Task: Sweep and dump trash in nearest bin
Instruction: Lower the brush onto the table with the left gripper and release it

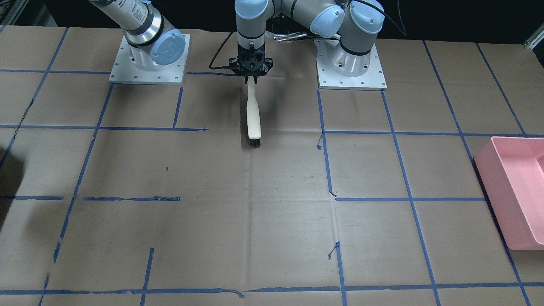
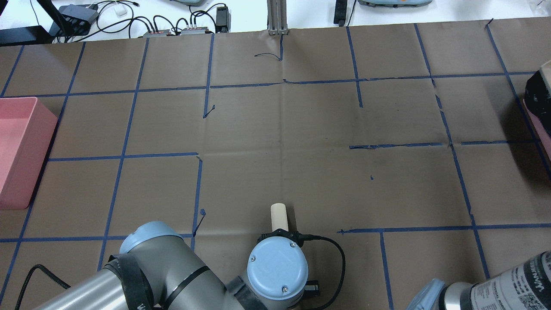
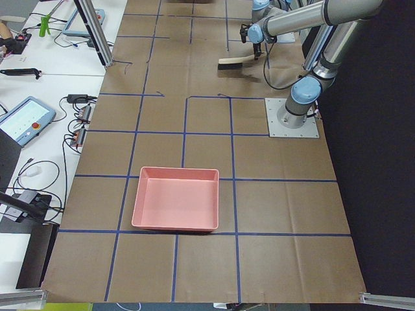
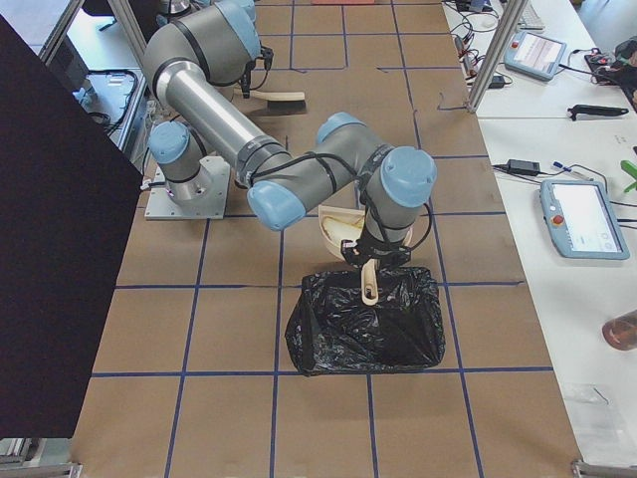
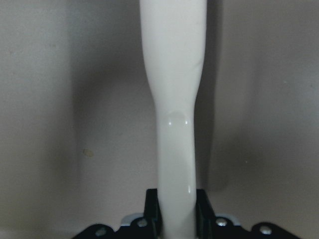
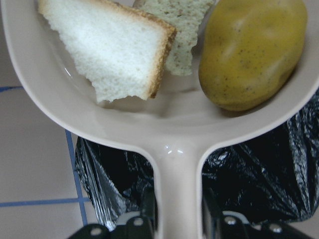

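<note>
Dumping is in hand: the right gripper, jaws clamped on the dustpan handle, holds the fruit, white bread piece and pale bread piece beside the bin bag, so the pan likely needs shifting over it and tilting; the left gripper's jaws pinch the brush.

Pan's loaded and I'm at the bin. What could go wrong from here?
The cream plastic dustpan has its handle over the black bag-lined bin, but its scoop seems to sit beside it; tipping now could drop trash on the brown table.
The yellow-green round fruit lies loose beside the two torn bread pieces and may roll out first.
The right gripper hangs near the crumpled bag and could snag it.
</note>
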`<state>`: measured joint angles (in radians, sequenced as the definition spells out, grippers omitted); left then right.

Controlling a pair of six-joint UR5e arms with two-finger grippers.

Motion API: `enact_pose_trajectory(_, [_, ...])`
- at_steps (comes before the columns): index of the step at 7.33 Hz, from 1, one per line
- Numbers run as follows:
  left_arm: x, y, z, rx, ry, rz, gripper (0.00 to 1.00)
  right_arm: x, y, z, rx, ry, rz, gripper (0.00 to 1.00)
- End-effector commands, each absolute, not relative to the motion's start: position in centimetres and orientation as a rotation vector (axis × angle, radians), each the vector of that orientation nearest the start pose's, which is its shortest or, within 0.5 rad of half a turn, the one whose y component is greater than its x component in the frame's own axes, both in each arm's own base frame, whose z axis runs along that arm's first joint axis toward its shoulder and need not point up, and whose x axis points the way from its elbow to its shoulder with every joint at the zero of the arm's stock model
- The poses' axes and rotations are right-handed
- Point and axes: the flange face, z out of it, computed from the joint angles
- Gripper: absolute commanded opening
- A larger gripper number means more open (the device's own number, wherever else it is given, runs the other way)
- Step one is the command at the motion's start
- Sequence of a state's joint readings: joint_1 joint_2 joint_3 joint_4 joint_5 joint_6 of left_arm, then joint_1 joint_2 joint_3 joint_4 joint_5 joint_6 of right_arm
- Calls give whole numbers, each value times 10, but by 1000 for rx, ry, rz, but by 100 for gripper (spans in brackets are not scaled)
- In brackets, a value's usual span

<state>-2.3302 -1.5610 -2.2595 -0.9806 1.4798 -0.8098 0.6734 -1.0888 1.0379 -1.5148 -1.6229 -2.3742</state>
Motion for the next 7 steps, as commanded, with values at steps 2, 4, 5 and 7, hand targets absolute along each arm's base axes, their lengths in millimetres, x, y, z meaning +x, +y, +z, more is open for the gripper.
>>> enact_pose_trajectory(2, [-373,-186,232,-79,3131,206,69,-535,-493,454,-2155,2292,51,2])
enact_pose_trajectory(4, [-376,-193,248,-77,3165,163,86,-568,-460,450,-2096,2356,5,2])
enact_pose_trajectory(5, [-377,-212,275,-88,3212,91,91,-573,-458,447,-2091,2365,6,2])
enact_pose_trajectory(7, [-366,-288,342,134,3280,-97,98,-592,-460,443,-2090,2386,24,2])
